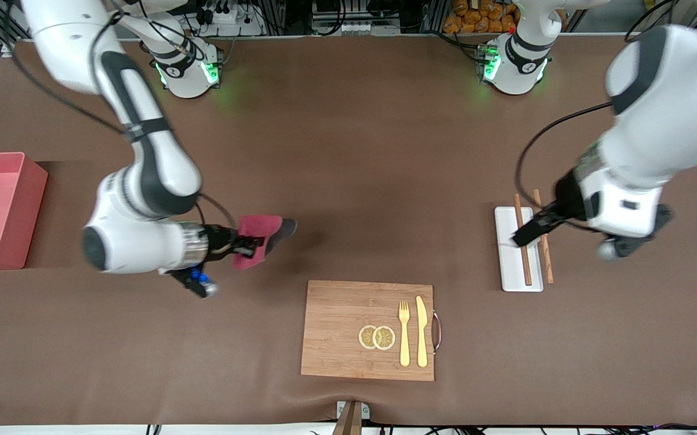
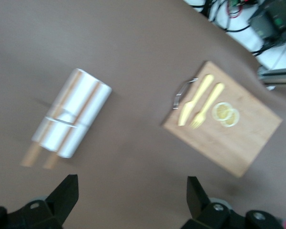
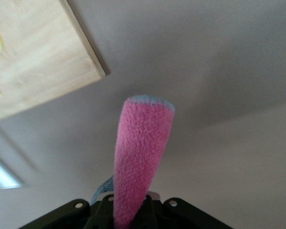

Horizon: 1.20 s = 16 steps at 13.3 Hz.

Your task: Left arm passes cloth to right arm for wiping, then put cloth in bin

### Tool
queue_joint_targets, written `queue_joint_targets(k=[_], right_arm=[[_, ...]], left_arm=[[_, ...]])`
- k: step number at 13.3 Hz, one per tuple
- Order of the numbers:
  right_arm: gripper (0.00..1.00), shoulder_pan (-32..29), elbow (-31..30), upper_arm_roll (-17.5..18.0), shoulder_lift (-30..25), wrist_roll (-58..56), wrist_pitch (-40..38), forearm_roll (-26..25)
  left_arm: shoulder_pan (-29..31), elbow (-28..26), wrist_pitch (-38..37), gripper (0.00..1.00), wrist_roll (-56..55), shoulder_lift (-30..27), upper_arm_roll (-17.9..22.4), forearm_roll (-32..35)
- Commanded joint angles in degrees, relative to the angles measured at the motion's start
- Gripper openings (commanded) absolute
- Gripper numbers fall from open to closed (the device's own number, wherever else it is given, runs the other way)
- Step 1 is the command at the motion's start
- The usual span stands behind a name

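Observation:
My right gripper [image 1: 250,244] is shut on the crimson-pink cloth [image 1: 262,231] and holds it above the brown table, between the pink bin [image 1: 29,211] and the wooden board. In the right wrist view the cloth [image 3: 142,148] stands out folded from between the shut jaws of the right gripper [image 3: 131,212], with its grey underside showing at the edge. The bin stands open-topped at the right arm's end of the table. My left gripper [image 1: 533,229] is open and empty over the white tray. In the left wrist view the left gripper [image 2: 131,198] has its black fingers [image 2: 62,195] wide apart over bare table.
A wooden cutting board [image 1: 336,338] with a yellow fork [image 1: 404,332], a yellow knife [image 1: 422,331] and two lemon slices [image 1: 377,337] lies near the front edge. A flat white tray [image 1: 508,266] with two wooden chopsticks [image 1: 523,260] lies under the left arm.

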Motion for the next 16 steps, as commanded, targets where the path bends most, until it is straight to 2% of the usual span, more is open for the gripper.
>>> queue_joint_targets(k=[1, 5, 6, 8, 16], right_arm=[[0.0, 3.1, -4.4, -0.2, -2.1, -0.6, 2.4, -12.6], [0.0, 3.2, -14.1, -0.2, -3.3, -0.7, 11.1, -23.2], [0.0, 2.6, -17.0, -0.2, -3.4, -0.8, 14.4, -24.5], [0.0, -0.3, -18.9, -0.2, -4.2, -4.9, 15.6, -25.3], [0.0, -21.6, -21.4, -0.2, -5.2, -43.3, 16.0, -25.3]], left_arm=[[4.3, -1.5, -5.4, 1.0, 8.8, -3.7, -0.5, 1.0], [8.4, -1.5, -9.8, 1.0, 18.3, -6.5, -0.4, 1.1], [9.6, -1.5, -10.4, 1.0, 20.9, -7.0, -0.4, 1.1], [10.5, -1.6, -12.0, 1.0, 23.9, -8.0, -0.4, 1.0], [10.9, -5.9, -12.5, 1.0, 24.1, -12.6, -0.5, 1.1]])
